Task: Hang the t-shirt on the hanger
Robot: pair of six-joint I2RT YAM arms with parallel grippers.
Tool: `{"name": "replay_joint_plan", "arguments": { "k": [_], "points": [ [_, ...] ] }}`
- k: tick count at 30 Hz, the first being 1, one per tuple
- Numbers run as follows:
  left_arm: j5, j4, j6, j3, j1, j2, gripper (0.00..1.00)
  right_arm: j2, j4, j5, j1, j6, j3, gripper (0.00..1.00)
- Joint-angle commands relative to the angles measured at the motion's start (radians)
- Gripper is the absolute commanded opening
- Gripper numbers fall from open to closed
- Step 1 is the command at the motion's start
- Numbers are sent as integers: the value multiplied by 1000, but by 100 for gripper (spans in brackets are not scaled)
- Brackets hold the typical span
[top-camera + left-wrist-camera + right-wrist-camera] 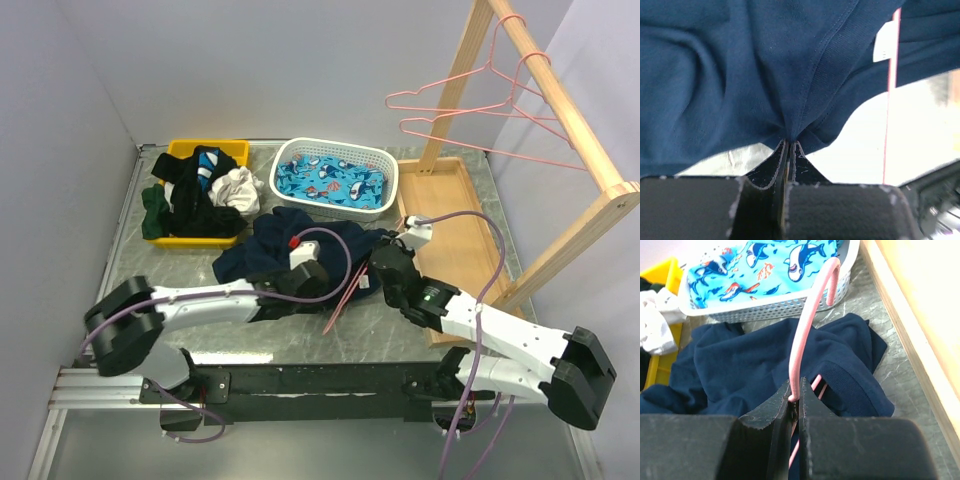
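At the back left of the table a yellow bin holds a heap of black, green and white clothes. Just right of it stands a white basket lined with light blue whale-print fabric.

In front of both, at mid-table, the t-shirt lies crumpled in a dark navy mound. The left arm reaches in from the near left, and its wrist sits over the shirt's near edge. In the left wrist view the left jaws are pressed together on a gathered fold of the navy cloth, which rises from the pinch. The white label shows at the upper right, beside a straight pink wire.

Just right of the shirt, the right arm comes in from the near right. The right jaws are clamped on the hanger. Its pink wire runs up over the shirt, and the hook curves toward the basket wall. From above, a length of the hanger slants down toward the near edge, between the two wrists.

At the far right a wooden tray lies under a wooden rack, and more pink hangers hang from the rack's rail.
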Motion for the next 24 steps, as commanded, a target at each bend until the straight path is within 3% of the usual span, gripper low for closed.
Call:
{"name": "replay_joint_plan", "arguments": {
  "k": [1, 8, 14, 24],
  "points": [
    [66, 61, -23, -71, 28, -158, 1, 25, -7, 100, 21, 82, 55, 0],
    [175, 25, -28, -190, 83, -395, 1, 126, -91, 275, 68, 185, 188, 0],
    [214, -102, -34, -207, 116, -566, 1, 293, -332, 434, 122, 375, 384, 0],
    [209, -362, -52, -191, 191, -814, 1, 395, -429, 448, 113, 473, 467, 0]
  ]
}}
